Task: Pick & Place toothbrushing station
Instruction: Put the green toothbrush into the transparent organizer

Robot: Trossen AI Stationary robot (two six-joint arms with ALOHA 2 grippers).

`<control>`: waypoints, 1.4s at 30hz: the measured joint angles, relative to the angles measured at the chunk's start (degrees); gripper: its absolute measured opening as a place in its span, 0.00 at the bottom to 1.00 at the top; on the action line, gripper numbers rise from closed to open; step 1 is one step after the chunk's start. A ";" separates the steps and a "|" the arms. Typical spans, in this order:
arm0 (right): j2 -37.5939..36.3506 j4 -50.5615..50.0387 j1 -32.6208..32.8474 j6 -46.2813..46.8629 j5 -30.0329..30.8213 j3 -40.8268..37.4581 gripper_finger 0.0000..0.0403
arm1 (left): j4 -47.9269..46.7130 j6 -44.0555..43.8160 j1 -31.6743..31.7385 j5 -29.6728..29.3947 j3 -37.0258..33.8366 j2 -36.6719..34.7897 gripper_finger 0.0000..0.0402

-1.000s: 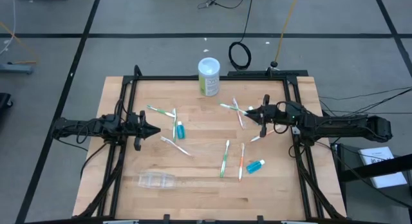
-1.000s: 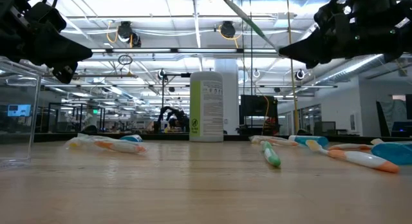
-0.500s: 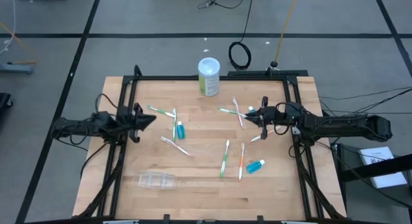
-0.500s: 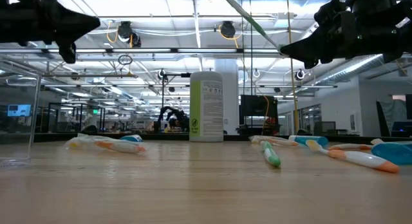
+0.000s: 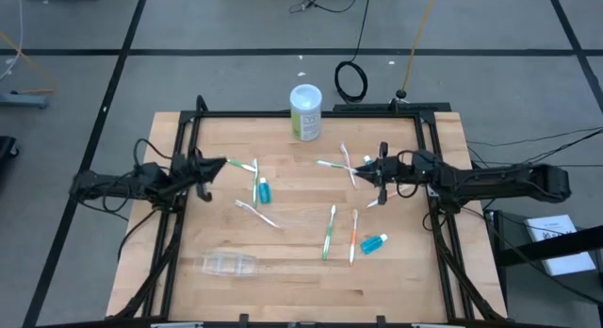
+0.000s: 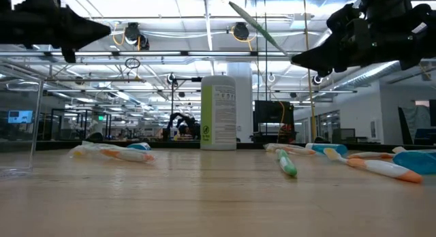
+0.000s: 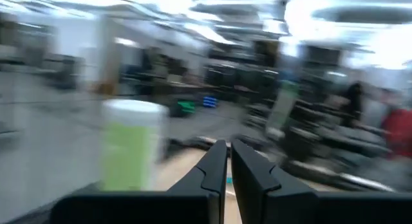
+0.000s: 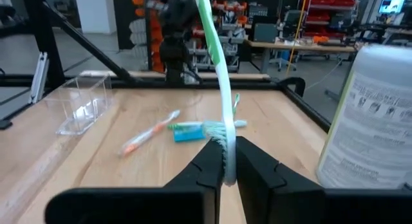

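Toothbrush (image 8: 215, 69), thin green-white plastic, pinched upright by right gripper (image 8: 223, 161).
Left gripper (image 7: 228, 161) pressed together, empty, left of canister (image 5: 305, 111).

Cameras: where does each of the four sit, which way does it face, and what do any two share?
High: overhead, looking straight down on the table; both arms show.
Low: table height, facing the room; both arms come in from above.
Left wrist: on that arm, past the shut left gripper, empty.
Right wrist: past the right gripper, shut on a green toothbrush.
Shared: the canister shows in all four.
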 joint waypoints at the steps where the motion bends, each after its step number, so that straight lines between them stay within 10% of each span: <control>1: 0.59 0.41 0.00 -0.06 0.02 0.00 0.06 | 0.82 -0.80 0.00 -2.93 0.00 0.89 0.06; 13: 2.48 2.67 0.00 -0.26 0.04 0.00 0.06 | 19.77 -14.06 0.02 -5.20 0.00 21.99 0.08; 27: 2.48 3.35 0.00 0.91 0.05 0.00 0.06 | 34.90 -12.01 0.07 2.21 12.66 55.21 0.54; 34: 2.48 2.40 0.00 1.68 0.07 0.00 0.06 | 16.77 0.46 0.05 8.49 30.59 63.72 0.57; 42: 3.94 -1.23 0.00 3.95 0.06 0.00 0.06 | -16.01 -4.76 3.53 8.17 51.58 71.44 0.57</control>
